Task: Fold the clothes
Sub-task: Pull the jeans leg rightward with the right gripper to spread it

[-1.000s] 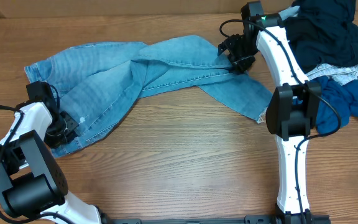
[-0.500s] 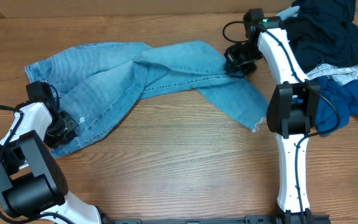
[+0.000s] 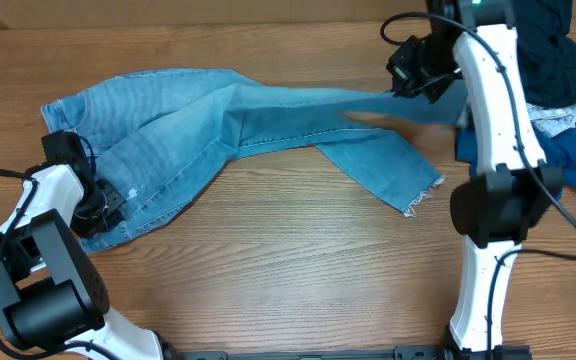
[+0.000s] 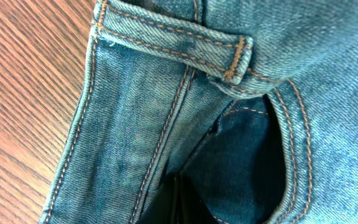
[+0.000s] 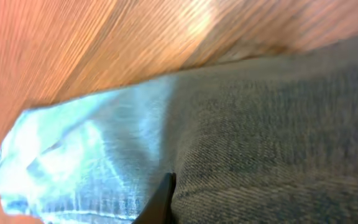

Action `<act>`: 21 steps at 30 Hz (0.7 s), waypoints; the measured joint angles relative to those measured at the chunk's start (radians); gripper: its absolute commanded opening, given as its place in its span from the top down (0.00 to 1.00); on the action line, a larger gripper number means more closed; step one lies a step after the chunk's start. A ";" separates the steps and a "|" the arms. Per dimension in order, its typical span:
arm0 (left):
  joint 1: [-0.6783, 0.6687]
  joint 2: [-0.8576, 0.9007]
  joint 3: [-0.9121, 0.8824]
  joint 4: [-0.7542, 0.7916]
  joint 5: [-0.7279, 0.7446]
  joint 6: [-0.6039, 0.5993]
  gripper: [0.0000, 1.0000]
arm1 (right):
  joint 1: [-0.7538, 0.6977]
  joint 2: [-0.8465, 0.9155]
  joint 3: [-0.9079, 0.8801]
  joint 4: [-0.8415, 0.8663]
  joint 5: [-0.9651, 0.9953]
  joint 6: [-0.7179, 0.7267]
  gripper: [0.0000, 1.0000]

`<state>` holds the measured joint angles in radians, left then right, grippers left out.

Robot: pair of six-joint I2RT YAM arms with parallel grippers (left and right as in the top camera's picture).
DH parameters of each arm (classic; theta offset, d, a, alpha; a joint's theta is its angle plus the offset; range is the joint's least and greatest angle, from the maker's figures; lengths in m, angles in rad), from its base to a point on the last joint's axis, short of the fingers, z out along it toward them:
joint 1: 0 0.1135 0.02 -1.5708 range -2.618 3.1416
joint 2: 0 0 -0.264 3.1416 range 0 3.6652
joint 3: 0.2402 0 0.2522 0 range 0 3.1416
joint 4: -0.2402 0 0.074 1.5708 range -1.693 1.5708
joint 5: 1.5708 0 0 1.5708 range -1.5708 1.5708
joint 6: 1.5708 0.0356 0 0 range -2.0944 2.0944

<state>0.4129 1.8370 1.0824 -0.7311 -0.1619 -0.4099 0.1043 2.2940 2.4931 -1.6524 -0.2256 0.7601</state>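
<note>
Nearest the arm bases, at the left side of the table (image 3: 268,270), the left gripper (image 3: 96,208) is clamped on the waistband of the light blue jeans (image 3: 168,140). Its wrist view shows a belt loop (image 4: 185,46) and a pocket opening up close, though the fingers themselves barely show there. Farther out, the jeans lie rumpled across the wood, one leg ending in a frayed hem (image 3: 423,195) flat on the table. At the far right, the right gripper (image 3: 411,72) pinches the other leg, which is lifted and blurred, probably in motion. Beyond it sits a heap of dark garments (image 3: 553,45). With both ends gripped, a hard pull could drag the denim out of one pinch, or the raised leg could sweep into the heap and snag it.
</note>
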 measured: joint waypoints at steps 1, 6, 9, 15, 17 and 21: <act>0.000 0.000 0.000 0.000 0.000 0.000 0.96 | 0.009 -0.021 0.002 -0.026 0.007 -0.007 0.96; 0.000 0.000 0.000 0.000 0.000 0.000 0.96 | 0.065 -0.055 0.002 -0.042 -0.016 -0.052 0.96; 0.000 0.000 0.000 -0.001 0.000 0.003 0.96 | 0.108 -0.054 0.002 -0.042 -0.027 -0.063 0.96; 0.000 0.000 0.000 -0.001 0.001 0.025 0.96 | 0.233 -0.055 0.002 -0.043 0.087 -0.118 0.96; 0.000 0.000 0.000 -0.001 0.000 0.029 0.96 | 0.270 -0.056 -0.005 -0.043 0.115 -0.158 0.96; 0.000 0.000 0.000 -0.001 0.001 0.042 0.96 | 0.285 -0.132 -0.131 -0.036 0.184 -0.235 0.96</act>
<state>0.4129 1.8366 1.0824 -0.7319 -0.1612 -0.3683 0.3889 2.1616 2.3623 -1.6886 -0.0414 0.5251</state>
